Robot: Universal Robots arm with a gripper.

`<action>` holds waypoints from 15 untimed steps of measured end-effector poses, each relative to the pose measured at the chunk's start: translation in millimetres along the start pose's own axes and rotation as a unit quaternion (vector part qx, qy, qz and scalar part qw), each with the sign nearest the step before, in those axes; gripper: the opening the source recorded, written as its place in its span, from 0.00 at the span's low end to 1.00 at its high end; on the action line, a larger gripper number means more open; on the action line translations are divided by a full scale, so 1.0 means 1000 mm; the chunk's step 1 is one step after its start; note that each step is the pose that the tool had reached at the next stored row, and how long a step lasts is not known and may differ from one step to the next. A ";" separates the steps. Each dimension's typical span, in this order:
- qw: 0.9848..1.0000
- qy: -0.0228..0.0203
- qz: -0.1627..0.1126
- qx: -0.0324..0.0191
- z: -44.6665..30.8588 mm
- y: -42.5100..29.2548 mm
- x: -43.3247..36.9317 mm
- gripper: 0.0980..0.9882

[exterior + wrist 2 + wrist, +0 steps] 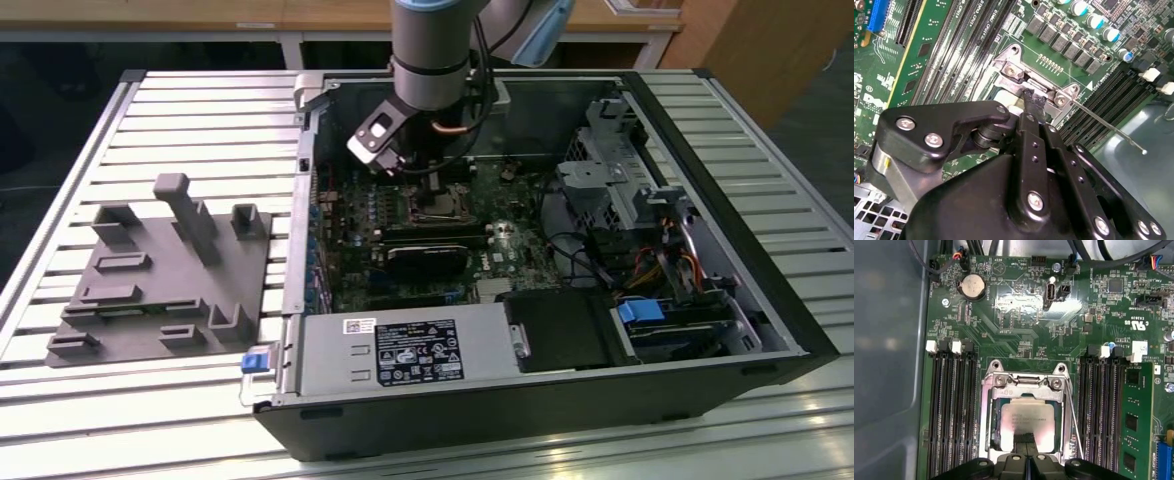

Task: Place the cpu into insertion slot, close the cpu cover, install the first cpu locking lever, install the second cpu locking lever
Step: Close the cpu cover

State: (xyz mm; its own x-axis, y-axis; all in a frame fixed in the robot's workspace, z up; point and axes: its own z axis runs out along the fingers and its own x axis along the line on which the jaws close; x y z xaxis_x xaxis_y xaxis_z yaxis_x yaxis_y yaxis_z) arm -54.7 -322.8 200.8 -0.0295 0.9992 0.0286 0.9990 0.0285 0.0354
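In the first wrist view the cpu (1026, 412) lies flat in the insertion slot (1023, 382), its silvery face showing. The cpu cover (986, 415) is down around it as a metal frame. My gripper (1026, 439) is shut with nothing held, and its joined tips are low over the cpu's near edge. The second wrist view has the gripper (1032, 97) at the slot's metal bracket (1014, 70). One thin wire locking lever (1073, 415) runs along the slot's side; it juts out free (1109, 127). In the exterior view the gripper (430, 192) hangs over the slot (438, 208).
Memory slots (951, 410) flank the socket, and one on the other side holds a green module (1134, 425). That upright module, the power supply (400, 352) and a drive cage (627, 170) fill the case. A grey fixture (160, 270) sits on the slatted table.
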 end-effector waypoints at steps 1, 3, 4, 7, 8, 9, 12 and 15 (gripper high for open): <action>1.000 0.000 0.000 0.000 0.0003 0.0004 0.0000 0.01; 1.000 0.000 0.000 0.000 0.0007 0.0011 -0.0001 0.01; 1.000 0.000 0.000 0.000 0.0009 0.0015 -0.0001 0.01; 1.000 0.000 0.000 0.000 0.0012 0.0027 -0.0001 0.01; 1.000 0.000 0.000 0.000 0.0012 0.0027 -0.0001 0.01; 1.000 0.000 0.000 0.000 0.0010 0.0028 0.0000 0.01; 1.000 0.000 0.000 0.000 -0.0015 0.0029 0.0000 0.01; 1.000 0.000 0.000 0.000 -0.0046 0.0030 0.0001 0.01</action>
State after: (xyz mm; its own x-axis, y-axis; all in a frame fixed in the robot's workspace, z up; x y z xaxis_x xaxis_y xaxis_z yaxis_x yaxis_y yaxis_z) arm -51.9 -322.7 205.5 -0.0295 0.9992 0.0287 0.9990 0.0285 0.0354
